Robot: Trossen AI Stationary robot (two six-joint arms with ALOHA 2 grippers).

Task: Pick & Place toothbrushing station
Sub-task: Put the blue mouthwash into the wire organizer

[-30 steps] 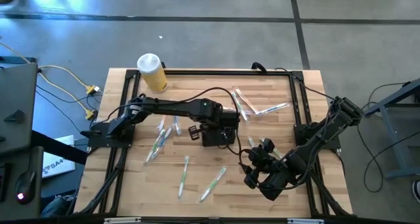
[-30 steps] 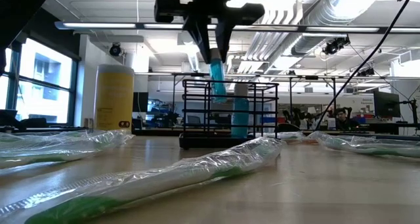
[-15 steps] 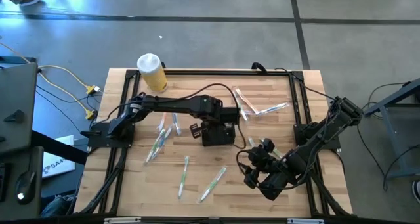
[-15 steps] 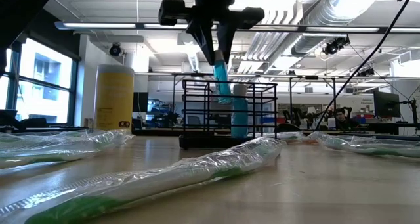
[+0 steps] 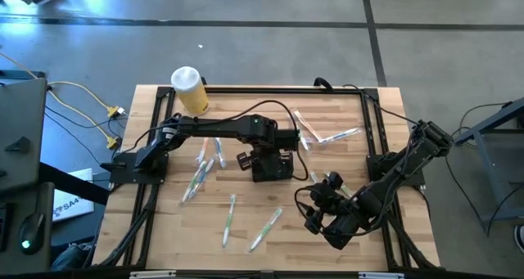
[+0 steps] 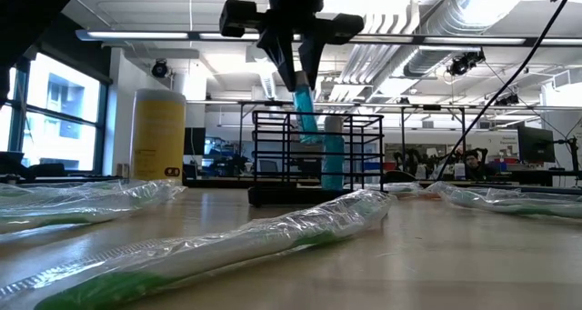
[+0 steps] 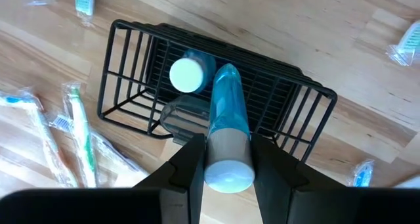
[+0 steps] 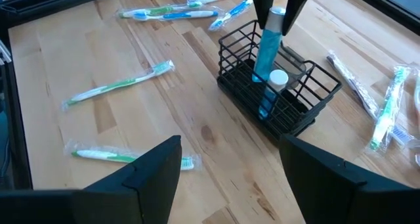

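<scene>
Change: compared with one second ago, the left gripper (image 6: 297,74) stands slightly further right over the caddy, and the blue tube (image 7: 228,112) now leans.
Table: pale wooden table (image 5: 327,230) with a black frame along its edges.
Arms: two dark arms; the right gripper (image 5: 315,209) waits near the front right, fingers spread wide and empty.
Caddy: one toothbrushing station (image 5: 272,166), a black wire-grid box, at the middle of the table.
Bottle: one yellow cylinder (image 5: 189,90) with a white lid, at the back left corner.
Tubes: two blue tubes; the left gripper is clenched on one, its lower end inside the caddy; the second tube (image 7: 190,71), white-capped, stands upright beside it.
Toothbrushes: several wrapped toothbrushes (image 5: 266,227) in clear plastic lie scattered around the caddy.
</scene>
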